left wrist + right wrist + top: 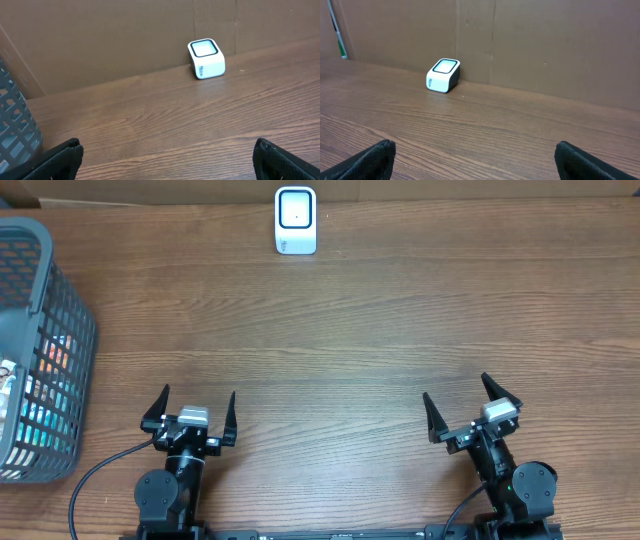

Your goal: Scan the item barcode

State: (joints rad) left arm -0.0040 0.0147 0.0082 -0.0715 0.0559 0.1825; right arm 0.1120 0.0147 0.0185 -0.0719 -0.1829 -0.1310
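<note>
- Your left gripper (199, 395) sits near the table's (350, 330) near edge, left of the middle, its jaws spread wide with nothing between them.
- Your right gripper (455, 387) sits near the same edge, right of the middle, angled slightly inward, also released and holding nothing.
- The white scanner (296, 220) stands at the middle of the far edge, against the brown backboard (520, 40), its window facing up.
- The grey mesh basket (62, 300) stands at the left edge, well apart from the scanner.
- The items (45, 395) to scan lie inside the basket; you see coloured packs through the mesh, too blurred to tell apart.
</note>
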